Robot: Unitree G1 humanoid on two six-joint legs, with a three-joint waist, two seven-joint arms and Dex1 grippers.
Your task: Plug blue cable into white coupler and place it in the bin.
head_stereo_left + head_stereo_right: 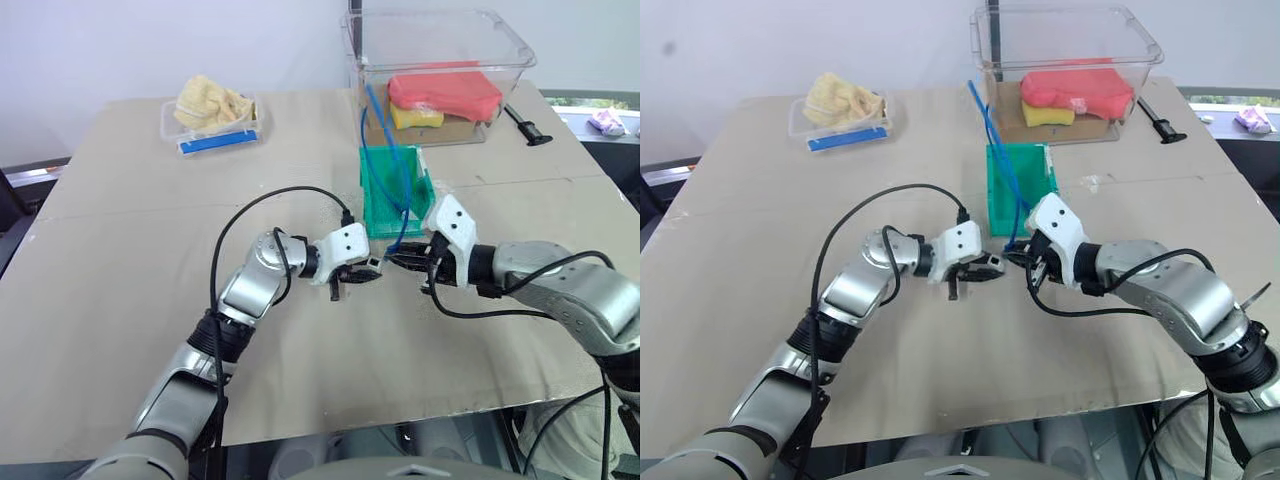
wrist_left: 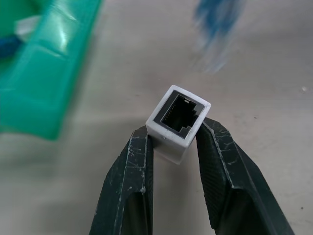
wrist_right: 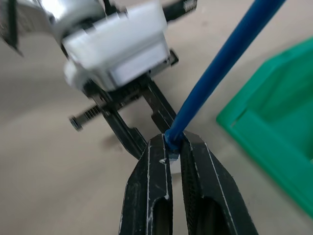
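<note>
Mating step: left gripper (image 1: 368, 274) clamps the white coupler (image 2: 178, 122), right gripper (image 1: 398, 261) pinches the blue cable (image 3: 222, 63) near its plug; next comes aligning plug with socket.

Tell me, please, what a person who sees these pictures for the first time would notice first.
First, the two grippers facing each other low over the middle of the table: the left gripper pinches a white coupler, its dark socket open toward the right gripper, which is shut on the end of a blue cable. Just behind them stands a green bin into which the cable runs, and beyond it a large clear tub.
</note>
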